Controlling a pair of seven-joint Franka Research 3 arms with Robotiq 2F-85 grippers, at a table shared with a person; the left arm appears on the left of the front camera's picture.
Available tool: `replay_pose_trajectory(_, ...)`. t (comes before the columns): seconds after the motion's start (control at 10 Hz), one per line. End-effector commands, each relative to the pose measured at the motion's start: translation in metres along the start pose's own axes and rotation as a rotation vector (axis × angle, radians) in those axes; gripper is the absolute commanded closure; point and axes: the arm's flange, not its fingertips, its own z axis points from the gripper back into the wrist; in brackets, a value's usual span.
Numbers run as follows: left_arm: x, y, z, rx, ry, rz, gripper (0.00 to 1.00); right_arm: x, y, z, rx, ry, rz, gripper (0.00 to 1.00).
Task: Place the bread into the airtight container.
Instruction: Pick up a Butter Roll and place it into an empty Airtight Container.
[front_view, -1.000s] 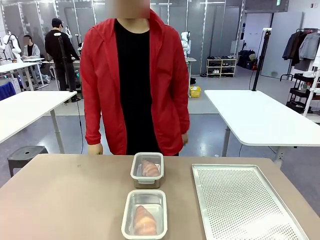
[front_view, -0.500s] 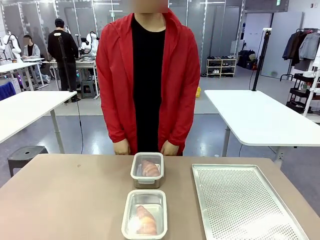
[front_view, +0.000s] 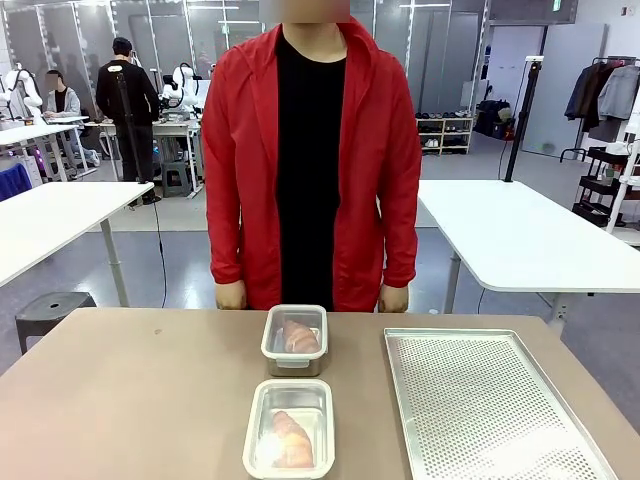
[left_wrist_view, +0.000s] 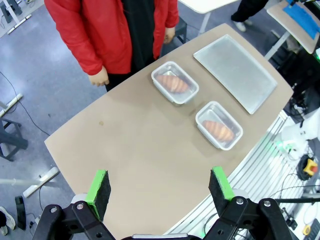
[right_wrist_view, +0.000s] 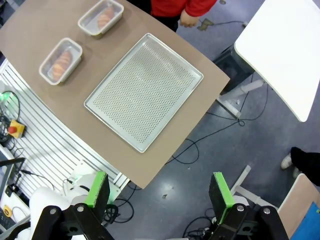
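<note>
We see a person in a red jacket (front_view: 312, 160) who has shifted toward picture right since a second ago and now stands centred at the far edge, hands hanging at the sides. On the brown surface (front_view: 130, 400), two clear plastic airtight containers (front_view: 295, 338) (front_view: 290, 427) each hold a golden bread roll (front_view: 298, 336) (front_view: 290, 440), unchanged. A perforated metal tray (front_view: 490, 405) lies beside them. The left gripper (left_wrist_view: 162, 187) and right gripper (right_wrist_view: 159, 192) hover high, fingers spread apart, holding nothing. White tables (front_view: 520, 235) stand behind.
</note>
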Motion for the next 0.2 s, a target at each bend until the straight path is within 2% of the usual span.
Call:
replay_pose_trajectory(0.0, -0.0002, -0.0015, 0.0008, -0.013, -0.006, -0.008, 0.0, 0.0008, 0.0006, 0.0001, -0.011, -0.001, 0.001, 0.0)
replay_pose_trajectory(0.1, -0.0002, -0.0015, 0.0008, -0.013, -0.006, -0.008, 0.0, 0.0008, 0.0006, 0.0001, -0.011, -0.001, 0.001, 0.0)
